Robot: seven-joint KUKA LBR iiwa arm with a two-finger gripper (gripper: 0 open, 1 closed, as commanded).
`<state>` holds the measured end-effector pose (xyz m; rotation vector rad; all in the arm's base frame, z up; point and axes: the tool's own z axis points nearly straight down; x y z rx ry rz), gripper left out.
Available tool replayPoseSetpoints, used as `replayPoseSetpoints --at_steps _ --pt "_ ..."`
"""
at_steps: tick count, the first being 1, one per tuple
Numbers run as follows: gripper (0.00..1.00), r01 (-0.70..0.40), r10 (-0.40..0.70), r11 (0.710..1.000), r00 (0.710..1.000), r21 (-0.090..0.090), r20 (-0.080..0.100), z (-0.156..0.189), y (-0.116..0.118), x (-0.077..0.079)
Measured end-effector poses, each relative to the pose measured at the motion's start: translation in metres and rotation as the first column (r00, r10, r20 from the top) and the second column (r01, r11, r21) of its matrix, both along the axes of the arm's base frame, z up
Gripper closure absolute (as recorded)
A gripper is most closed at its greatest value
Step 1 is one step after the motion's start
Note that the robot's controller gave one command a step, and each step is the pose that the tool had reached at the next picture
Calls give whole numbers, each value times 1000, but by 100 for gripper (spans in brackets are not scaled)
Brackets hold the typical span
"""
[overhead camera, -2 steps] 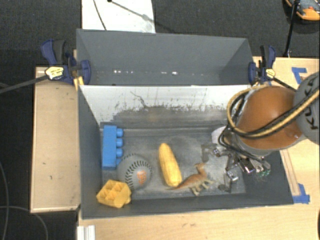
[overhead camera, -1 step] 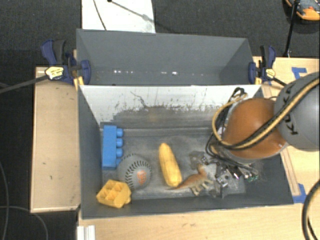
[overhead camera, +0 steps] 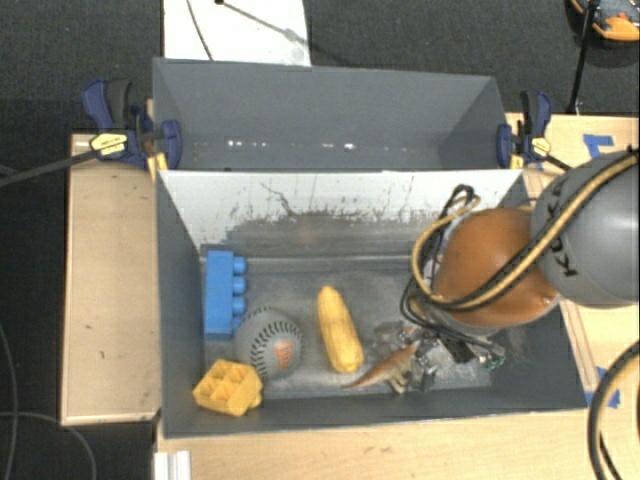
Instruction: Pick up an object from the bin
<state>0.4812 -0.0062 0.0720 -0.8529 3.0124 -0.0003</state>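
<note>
Claw (overhead camera: 418, 361) at brown toy dinosaur (overhead camera: 376, 372), beside yellow corn (overhead camera: 340, 342)

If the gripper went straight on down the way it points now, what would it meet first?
Probably the small brown dinosaur toy beside the yellow corn cob: the gripper sits right at one end of it. Depth is unclear from this angle, so it might meet the bin floor beside the toy instead.

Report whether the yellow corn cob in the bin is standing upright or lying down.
Lying down. The yellow corn cob rests lengthwise on the bin floor, its whole side showing, right of the grey ball.
</note>
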Motion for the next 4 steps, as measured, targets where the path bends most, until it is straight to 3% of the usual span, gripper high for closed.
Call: replayPoseSetpoints --at_steps 2,3,4 --pt "100 1 -1 1000 1000 0 -5 4 0 -1" --pt "100 4 -4 1000 1000 -1 -15 25 0 -3" --pt "100 5 -5 1000 1000 -2 -10 40 0 -1"
